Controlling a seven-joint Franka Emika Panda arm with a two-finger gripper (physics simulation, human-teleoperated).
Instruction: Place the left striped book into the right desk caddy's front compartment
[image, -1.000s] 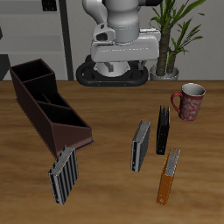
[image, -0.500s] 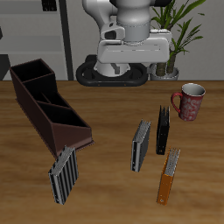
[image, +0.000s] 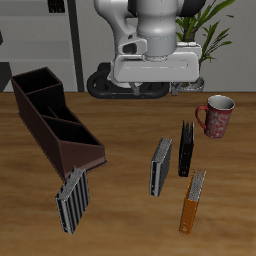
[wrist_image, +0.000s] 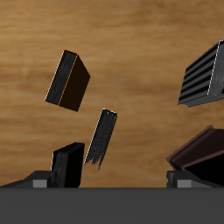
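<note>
1. The step in hand, as I judge it, is the approach. The gripper (wrist_image: 112, 182) hangs high over the back of the surface (image: 120, 215), holding nothing, with no book reached yet.
2. In the wrist view two grey finger stubs stand well apart, with bare wood between them, so I read the jaws as spread. The exterior view shows them apart below the hand.
3. The left striped book (image: 161, 165) stands upright near the middle of the surface. It is well apart from the jaws, lower and nearer the front edge.
4. It has close neighbours. The black book (image: 186, 148) stands just beside it, a little farther back, and the orange book (image: 193, 200) stands nearer the front edge. The mug (image: 215, 115) is farther off.
5. To do this well, I would bring the jaws over the book's top edge and turn the wrist so the fingers straddle its thin dimension, one on each cover. Then come straight down, so that neither finger clips the black book.
6. Do not confuse it with the wider striped book (image: 72, 200), which stands by the near end of the right desk caddy (image: 55, 125).
7. Grip low enough on the covers that the slim book cannot pivot while it is carried.
8. The caddy lies across the surface from the book, so the lift must clear its walls before the book is lowered into the front compartment.
</note>
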